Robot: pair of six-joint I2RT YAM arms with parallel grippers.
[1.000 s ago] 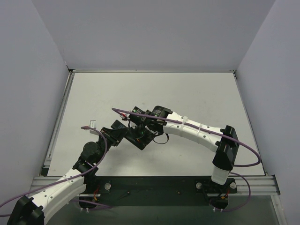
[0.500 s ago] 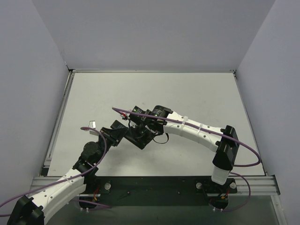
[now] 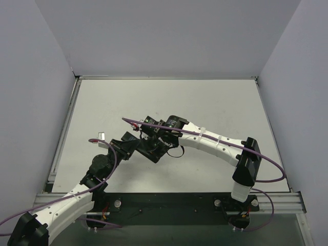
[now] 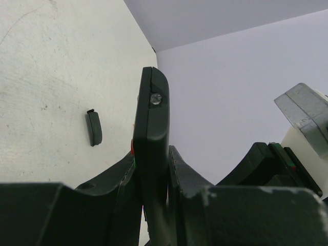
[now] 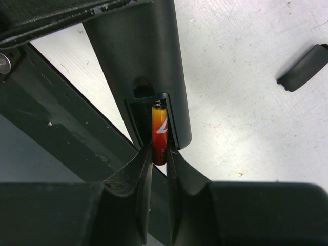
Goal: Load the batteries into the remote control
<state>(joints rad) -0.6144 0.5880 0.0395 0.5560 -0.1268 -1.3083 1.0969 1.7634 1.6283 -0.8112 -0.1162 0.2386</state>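
My left gripper (image 4: 152, 154) is shut on the black remote control (image 4: 151, 133) and holds it on edge above the table. In the right wrist view the remote's back (image 5: 148, 51) faces the camera with its battery compartment open. My right gripper (image 5: 160, 154) is shut on a red-orange battery (image 5: 160, 134). The battery's far end lies inside the compartment, its near end between my fingertips. A second battery is not in view. In the top view both grippers meet at the remote (image 3: 154, 152) in the table's middle.
The small black cover piece (image 5: 303, 67) lies flat on the white table beside the remote; it also shows in the left wrist view (image 4: 94, 128). A small pale camera sits on my left wrist. Grey walls enclose the table.
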